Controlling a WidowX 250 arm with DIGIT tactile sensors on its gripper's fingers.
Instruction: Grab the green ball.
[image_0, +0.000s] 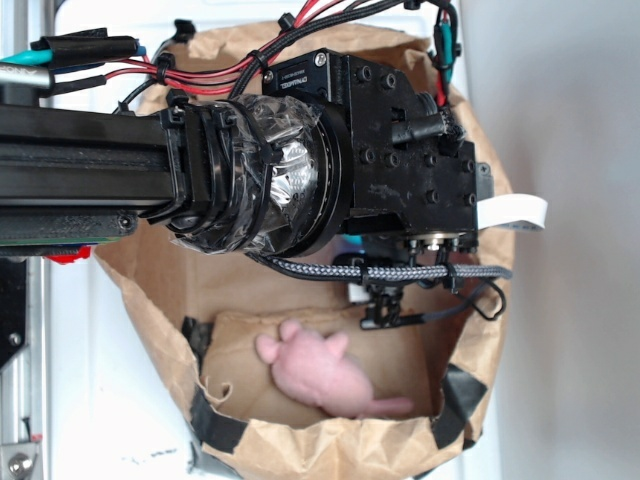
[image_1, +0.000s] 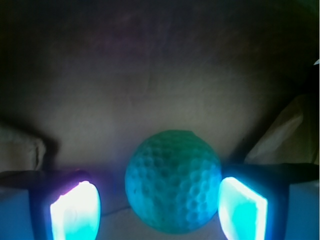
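I am reaching down into a big brown paper bag (image_0: 300, 440). My black arm (image_0: 90, 170) covers most of the bag when seen from outside, so the ball cannot be seen from there.

A pink plush toy (image_0: 320, 375) lies on the bag floor, off to one side of where I am working. I do not want that one.

In my wrist view, the green ball (image_1: 173, 182) sits on the bag floor right between my two glowing fingers (image_1: 75, 212). My gripper (image_1: 159, 210) is spread wide. There is a gap between the ball and the finger on the left of the picture. The finger on the right of the picture looks very near the ball, maybe touching it. I cannot be sure.

What could go wrong? The ball is round and can roll. I think if one finger bumps it first, it may scoot away before the other finger gets there. The ball sits closer to one finger, so that could happen. The ball could also pop out if I squeeze too high or too low on it.

The ball points no way at all. It is round, so it has no long side, and I can squeeze it from any side.
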